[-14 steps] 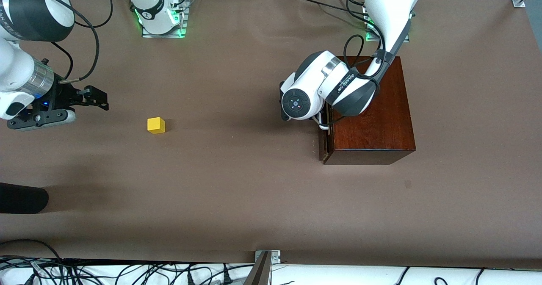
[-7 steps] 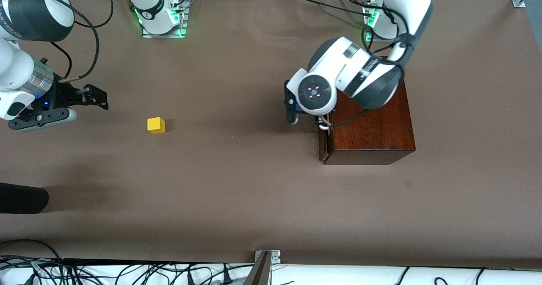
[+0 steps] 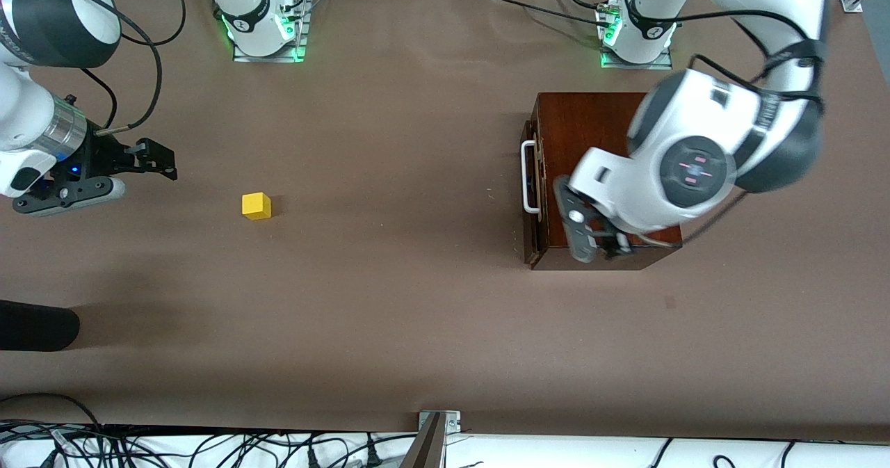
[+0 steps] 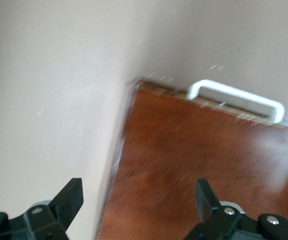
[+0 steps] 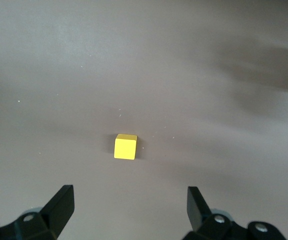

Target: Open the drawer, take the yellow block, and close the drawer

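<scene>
Since a second earlier the left gripper (image 3: 591, 235) had swung from the handle (image 3: 530, 177) to above the wooden box (image 3: 591, 127), jaws open, empty. The drawer (image 3: 532, 204) looked shut. The right gripper (image 3: 156, 162) waited open near the yellow block (image 3: 256, 205) on the surface (image 3: 389, 301); light, rigid, best pinched across flat sides.

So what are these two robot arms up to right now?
The yellow block sits out on the brown table, toward the right arm's end. The drawer of the wooden box looks shut. The left gripper hangs above the box with its jaws open, holding nothing. The right gripper waits near its end of the table, jaws open, aimed at the block without touching it.
</scene>
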Controlling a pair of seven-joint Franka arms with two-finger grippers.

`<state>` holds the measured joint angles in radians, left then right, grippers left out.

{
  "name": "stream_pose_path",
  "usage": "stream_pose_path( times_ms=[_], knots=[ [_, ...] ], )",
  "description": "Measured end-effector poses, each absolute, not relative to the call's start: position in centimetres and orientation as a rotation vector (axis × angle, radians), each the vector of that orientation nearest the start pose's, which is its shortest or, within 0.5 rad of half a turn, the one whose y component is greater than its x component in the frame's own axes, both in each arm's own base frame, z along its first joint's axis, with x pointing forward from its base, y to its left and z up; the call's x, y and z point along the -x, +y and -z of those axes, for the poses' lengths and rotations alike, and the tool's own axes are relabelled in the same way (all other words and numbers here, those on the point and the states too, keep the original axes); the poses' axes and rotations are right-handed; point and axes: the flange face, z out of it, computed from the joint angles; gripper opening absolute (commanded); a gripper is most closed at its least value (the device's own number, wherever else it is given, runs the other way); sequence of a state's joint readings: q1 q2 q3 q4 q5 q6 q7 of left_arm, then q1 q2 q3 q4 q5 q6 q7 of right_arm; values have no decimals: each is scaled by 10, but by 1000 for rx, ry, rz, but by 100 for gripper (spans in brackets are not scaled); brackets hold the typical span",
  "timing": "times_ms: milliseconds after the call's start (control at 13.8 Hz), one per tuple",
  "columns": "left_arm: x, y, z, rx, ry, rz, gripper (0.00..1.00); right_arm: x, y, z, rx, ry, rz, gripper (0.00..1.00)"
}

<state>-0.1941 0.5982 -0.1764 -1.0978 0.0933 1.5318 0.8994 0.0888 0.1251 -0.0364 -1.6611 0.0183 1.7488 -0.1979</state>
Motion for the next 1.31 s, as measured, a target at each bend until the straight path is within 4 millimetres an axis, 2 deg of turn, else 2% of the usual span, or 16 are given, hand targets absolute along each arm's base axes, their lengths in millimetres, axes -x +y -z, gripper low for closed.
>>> stream_pose_path(
  times_ms=[145,290,580,725,798,943,1088,1305],
  knots=[
    [-680,-181,-479,2652,1686,-166,100,-597,34,-525,3101,-385,-56,100],
    [-676,-156,-494,2757,1440,-80,100,-597,34,-525,3101,-385,-56,100],
    [-645,-88,-533,2939,1008,35,100,-597,34,-525,3101,-384,-56,100],
    [-624,-64,-551,3047,650,55,100,-597,34,-525,3101,-384,-56,100],
    [-611,-57,-558,3087,431,59,100,-597,33,-525,3101,-383,-56,100],
    [-592,-53,-567,3113,231,65,100,-597,31,-525,3102,-376,-56,100],
    [-582,-50,-569,3118,179,50,100,-598,29,-524,3103,-371,-56,100],
    [-579,-46,-562,3114,170,2,100,-598,29,-522,3102,-371,-63,100]
  ],
)
